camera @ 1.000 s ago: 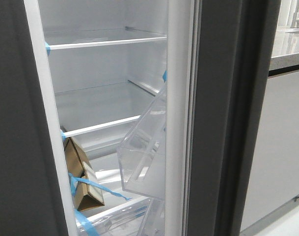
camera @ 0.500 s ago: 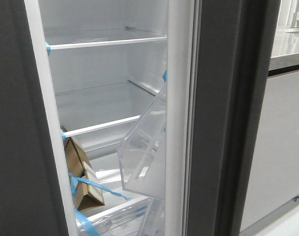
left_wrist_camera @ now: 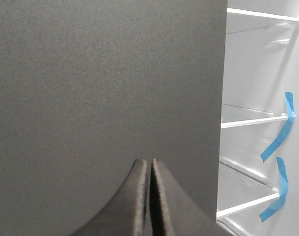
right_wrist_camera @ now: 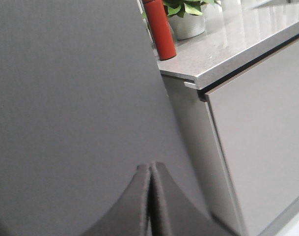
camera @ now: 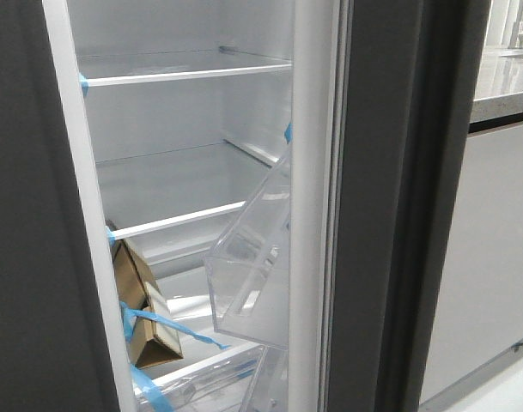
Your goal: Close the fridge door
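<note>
Kitchen setting: pale grey cabinet front [camera: 493, 257] under a speckled stone counter [right_wrist_camera: 228, 54], fridge interior lit white with glass shelves [camera: 184, 77]. Front view: the fridge door [camera: 390, 215] stands open, seen nearly edge-on right of centre, dark-grey outer face to the right, white lining and a clear door bin [camera: 252, 275] to the left. A second dark-grey panel [camera: 29, 215] with a white edge strip fills the left side. Brown carton [camera: 141, 300] on a lower shelf, blue tape strips [camera: 158, 322] across it. Neither arm appears in the front view. Left wrist view: left end effector [left_wrist_camera: 150, 196] with fingers pressed together, empty, facing a dark-grey panel at close range, shelves and tape beyond its edge; contact cannot be judged. Right wrist view: right end effector [right_wrist_camera: 150, 196] likewise pressed together, empty, facing a dark-grey surface, probably the door's outer face; only this view shows a red bottle [right_wrist_camera: 159, 29] and a potted plant [right_wrist_camera: 186, 17] on the counter. Progress, judged: door wide open, closing not visibly begun; the whole swing to the seal remains
</note>
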Available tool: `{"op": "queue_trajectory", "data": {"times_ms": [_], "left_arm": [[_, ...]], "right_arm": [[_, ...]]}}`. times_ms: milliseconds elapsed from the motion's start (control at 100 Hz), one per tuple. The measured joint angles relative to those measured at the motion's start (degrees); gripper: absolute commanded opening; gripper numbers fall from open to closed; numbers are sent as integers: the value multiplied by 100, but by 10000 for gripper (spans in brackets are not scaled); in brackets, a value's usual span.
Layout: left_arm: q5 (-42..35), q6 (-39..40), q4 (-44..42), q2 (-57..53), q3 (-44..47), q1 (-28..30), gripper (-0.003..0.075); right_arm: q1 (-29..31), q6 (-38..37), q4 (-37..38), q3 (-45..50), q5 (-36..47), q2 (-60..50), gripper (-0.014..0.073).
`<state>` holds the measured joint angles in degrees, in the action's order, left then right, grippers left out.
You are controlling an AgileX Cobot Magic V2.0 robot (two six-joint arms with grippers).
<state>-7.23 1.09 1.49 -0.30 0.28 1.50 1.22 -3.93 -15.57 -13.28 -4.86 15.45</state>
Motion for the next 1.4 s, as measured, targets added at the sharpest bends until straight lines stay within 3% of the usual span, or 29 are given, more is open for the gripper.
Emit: {"op": "queue_trajectory", "data": {"times_ms": [380,610,870,1400], "left_arm": [[0,0,0,0,0,0,-20],[0,0,0,0,0,0,-20],[0,0,0,0,0,0,-20],[0,0,0,0,0,0,-20]], "right_arm": [[0,-12,-3003,-1168,433,2055,-46],[0,-22,-4439,-1629,0,2941,-46],[-85,-16,-4648,-2690,-1041,3917,-46],[-993,440,-4625,-3862,-858,4889,-46]]}}
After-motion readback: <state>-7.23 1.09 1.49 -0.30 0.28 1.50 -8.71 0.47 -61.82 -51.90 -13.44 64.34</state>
